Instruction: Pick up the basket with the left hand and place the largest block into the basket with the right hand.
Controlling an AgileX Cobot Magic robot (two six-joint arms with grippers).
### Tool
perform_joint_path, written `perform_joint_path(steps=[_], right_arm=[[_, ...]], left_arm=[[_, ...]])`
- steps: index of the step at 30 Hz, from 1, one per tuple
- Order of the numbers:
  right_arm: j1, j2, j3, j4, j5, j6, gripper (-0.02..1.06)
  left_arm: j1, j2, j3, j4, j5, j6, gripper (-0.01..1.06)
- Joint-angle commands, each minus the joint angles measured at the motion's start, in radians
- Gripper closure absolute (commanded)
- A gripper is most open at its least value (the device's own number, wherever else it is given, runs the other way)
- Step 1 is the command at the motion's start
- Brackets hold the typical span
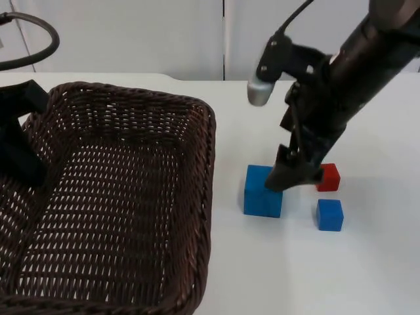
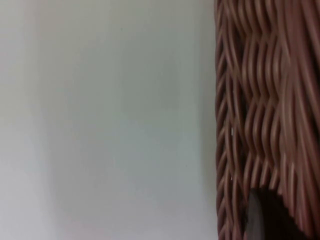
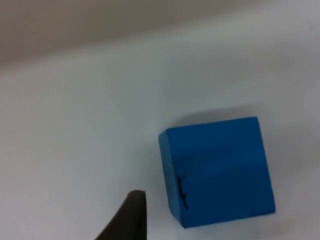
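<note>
From the top I see my left gripper (image 1: 20,154) clamped on the basket (image 1: 197,197) rim, right gripper (image 1: 295,172) over the largest block (image 1: 262,191). Left wrist: wicker. Right wrist: block beside one fingertip (image 3: 131,215) (spread unclear); I'd straddle it squarely.

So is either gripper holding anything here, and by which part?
The left gripper holds the basket at its left rim. The right gripper holds nothing; it sits just above the large blue block.
</note>
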Motion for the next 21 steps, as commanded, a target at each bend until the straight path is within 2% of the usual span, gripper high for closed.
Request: perform_joint_path(steps=[1, 6, 10, 21], right_arm=[[0.004, 0.013, -0.006, 0.045, -0.016, -0.061, -0.01], [0.004, 0.066, -0.006, 0.202, -0.066, -0.224, -0.01], [0.004, 0.08, -0.006, 0.239, -0.09, -0.262, -0.01], [0.004, 0.123, -0.006, 0.249, -0.109, -0.301, -0.01]], left_arm=[[0.0, -0.014, -0.002, -0.014, 0.008, -0.001, 1.05], [0.0, -0.014, -0.002, -0.007, 0.007, -0.001, 1.05], [0.0, -0.014, -0.002, -0.006, 0.005, -0.001, 1.05], [0.0, -0.014, -0.002, -0.006, 0.005, -0.001, 1.05]])
